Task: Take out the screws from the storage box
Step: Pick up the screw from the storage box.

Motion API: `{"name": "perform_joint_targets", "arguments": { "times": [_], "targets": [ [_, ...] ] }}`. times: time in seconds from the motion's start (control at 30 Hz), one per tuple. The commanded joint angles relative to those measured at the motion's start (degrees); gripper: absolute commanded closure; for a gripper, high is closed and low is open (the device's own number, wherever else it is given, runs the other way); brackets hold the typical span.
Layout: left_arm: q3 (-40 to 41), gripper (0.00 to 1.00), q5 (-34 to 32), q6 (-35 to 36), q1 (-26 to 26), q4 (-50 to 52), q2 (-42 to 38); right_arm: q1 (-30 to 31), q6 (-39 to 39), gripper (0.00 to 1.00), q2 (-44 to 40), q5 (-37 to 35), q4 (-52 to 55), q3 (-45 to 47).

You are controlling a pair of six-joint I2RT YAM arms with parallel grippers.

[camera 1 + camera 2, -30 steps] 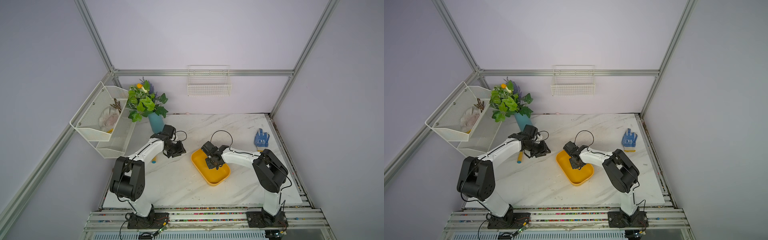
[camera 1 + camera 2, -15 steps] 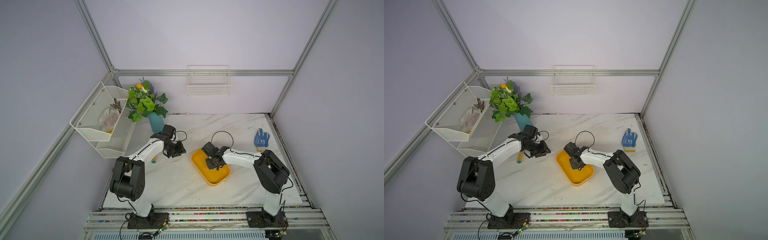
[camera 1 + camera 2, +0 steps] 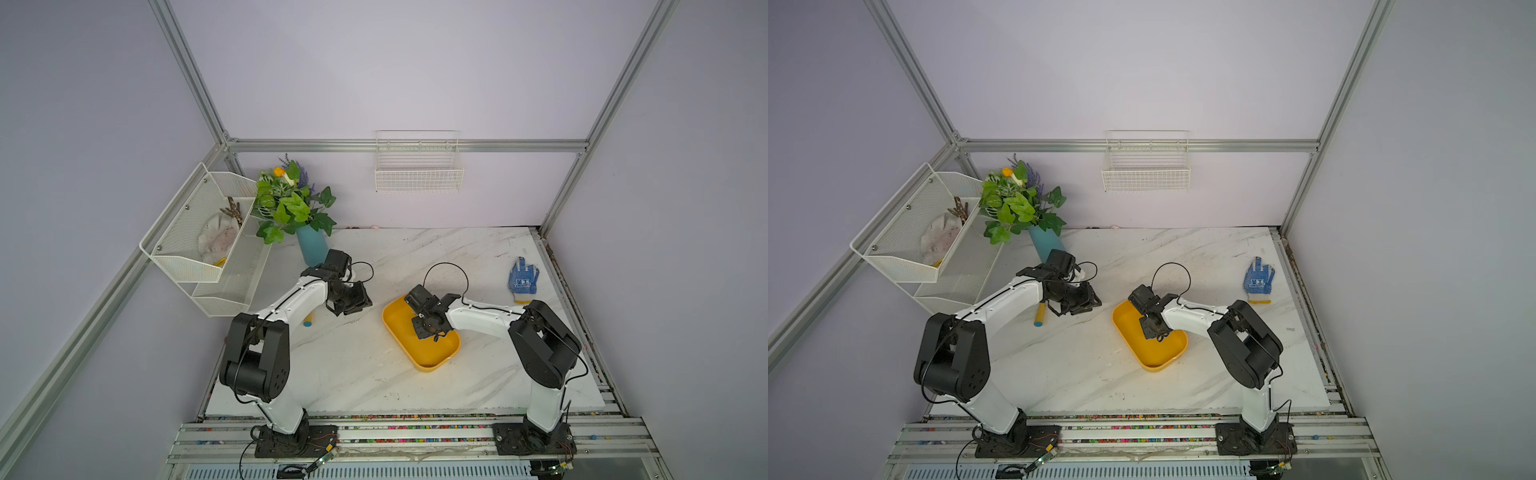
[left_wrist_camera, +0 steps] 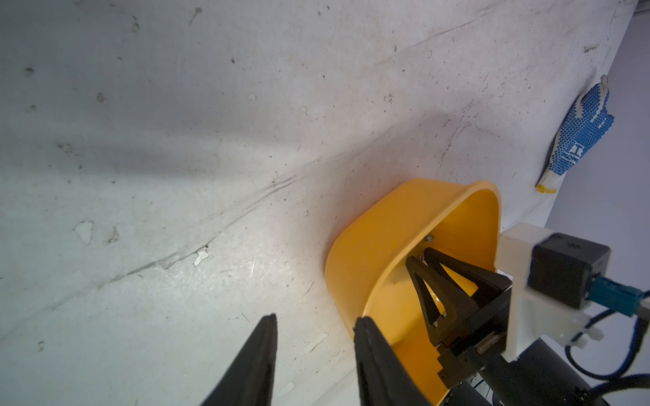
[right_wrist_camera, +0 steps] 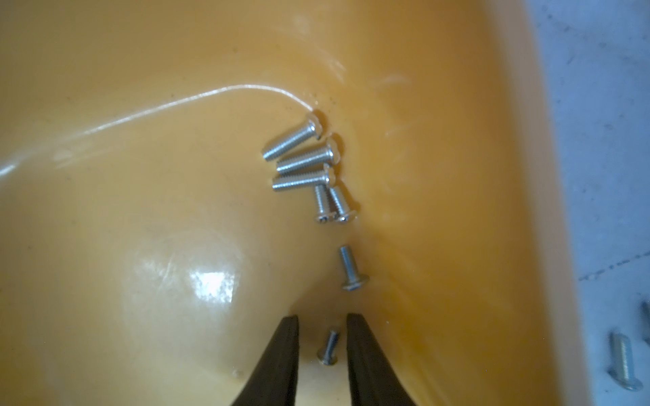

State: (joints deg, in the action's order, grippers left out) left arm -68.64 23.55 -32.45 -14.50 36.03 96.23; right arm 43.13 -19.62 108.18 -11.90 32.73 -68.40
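The storage box (image 3: 432, 365) (image 3: 1154, 365) is a shallow yellow tub lying at an angle in the middle of the marble table. My right gripper (image 5: 322, 318) (image 3: 432, 332) reaches down inside it. Its jaws stand open, either side of one small silvery screw (image 5: 329, 348) that lies on the box floor untouched by either finger. Several more screws (image 5: 306, 165) lie bunched further along the floor, and a single one (image 5: 350, 267) sits closer. My left gripper (image 4: 316, 318) (image 3: 359, 303) hangs open and empty over the table beside the box's left end.
Loose screws (image 5: 624, 365) lie on the table just outside the box wall. A blue dotted glove (image 3: 522, 280) lies at the right. A blue vase with a plant (image 3: 311, 249), a white mesh rack (image 3: 199, 249) and a yellow-handled tool (image 3: 308, 321) stand at the left.
My right gripper has shifted slightly inside the box. The left arm has stayed where it was.
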Motion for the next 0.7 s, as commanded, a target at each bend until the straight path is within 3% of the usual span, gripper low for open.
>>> {"name": "perform_joint_targets", "arguments": {
  "times": [0.0,0.67],
  "targets": [
    [-2.53,0.59,-0.12,0.98,0.26,0.88,-0.96,-0.24,-0.47,0.75,2.29,1.92,4.72,3.28],
    [-3.30,0.58,-0.12,1.25,0.31,1.39,-0.87,-0.38,0.99,0.86,3.35,2.65,7.34,1.71]
  ]
}}
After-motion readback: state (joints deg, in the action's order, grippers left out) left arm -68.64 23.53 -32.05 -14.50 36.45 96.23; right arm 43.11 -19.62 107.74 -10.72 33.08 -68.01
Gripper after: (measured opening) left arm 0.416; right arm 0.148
